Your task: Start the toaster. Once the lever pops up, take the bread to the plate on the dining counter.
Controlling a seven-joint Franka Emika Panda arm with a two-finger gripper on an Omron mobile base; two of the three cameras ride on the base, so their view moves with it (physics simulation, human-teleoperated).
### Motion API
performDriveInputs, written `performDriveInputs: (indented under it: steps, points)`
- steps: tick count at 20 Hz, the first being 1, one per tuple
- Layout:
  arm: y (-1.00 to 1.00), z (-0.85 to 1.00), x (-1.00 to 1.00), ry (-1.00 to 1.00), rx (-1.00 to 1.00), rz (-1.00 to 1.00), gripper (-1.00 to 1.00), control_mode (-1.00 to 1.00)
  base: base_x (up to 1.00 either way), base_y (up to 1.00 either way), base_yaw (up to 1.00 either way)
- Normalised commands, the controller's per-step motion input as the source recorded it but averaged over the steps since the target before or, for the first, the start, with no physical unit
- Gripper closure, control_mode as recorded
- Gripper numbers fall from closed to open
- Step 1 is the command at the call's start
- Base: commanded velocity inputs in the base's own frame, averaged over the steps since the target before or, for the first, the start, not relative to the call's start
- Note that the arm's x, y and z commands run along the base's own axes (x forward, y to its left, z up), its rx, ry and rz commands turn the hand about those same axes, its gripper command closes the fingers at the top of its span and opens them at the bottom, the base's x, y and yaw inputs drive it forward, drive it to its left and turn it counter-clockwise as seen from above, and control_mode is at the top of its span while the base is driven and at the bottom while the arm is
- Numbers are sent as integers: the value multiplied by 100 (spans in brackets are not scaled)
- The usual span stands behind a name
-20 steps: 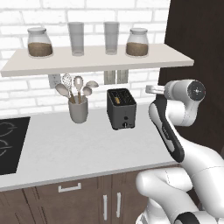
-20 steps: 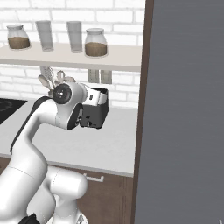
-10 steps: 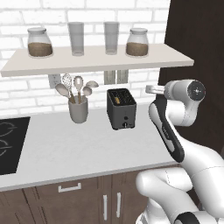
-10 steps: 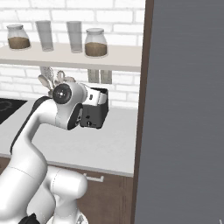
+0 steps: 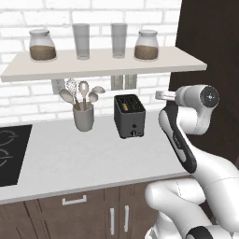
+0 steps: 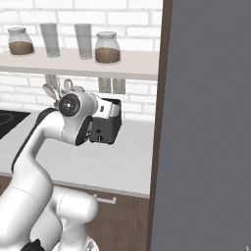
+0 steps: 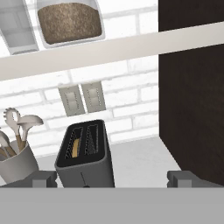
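The dark grey toaster [image 5: 130,116] [image 6: 105,130] stands on the light counter against the brick wall. In the hand view the toaster [image 7: 85,157] sits low and centre, with the bread [image 7: 76,148] sunk in its left slot, only a golden edge showing. My gripper [image 7: 113,178] is open, its fingertips [image 7: 43,177] set wide apart with nothing between them. It hovers in the air in front of the toaster, level with its top and slightly to its right [image 5: 161,95], touching nothing. The plate and the dining counter are out of view.
A grey utensil cup [image 5: 84,116] stands left of the toaster. A shelf [image 5: 102,63] with jars and glasses hangs above. A black cooktop [image 5: 9,149] lies at far left. A tall dark cabinet [image 5: 210,46] [image 6: 206,122] walls off the right side.
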Motion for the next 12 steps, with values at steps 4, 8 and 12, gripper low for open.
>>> performDriveInputs:
  steps: [4,8,12]
  points:
    - [0,0,0,0,0,0,-100,-100,0,0,0]
    - [0,0,0,0,0,0,-100,-100,0,0,0]
    - [0,0,0,0,0,0,-100,-100,0,0,0]
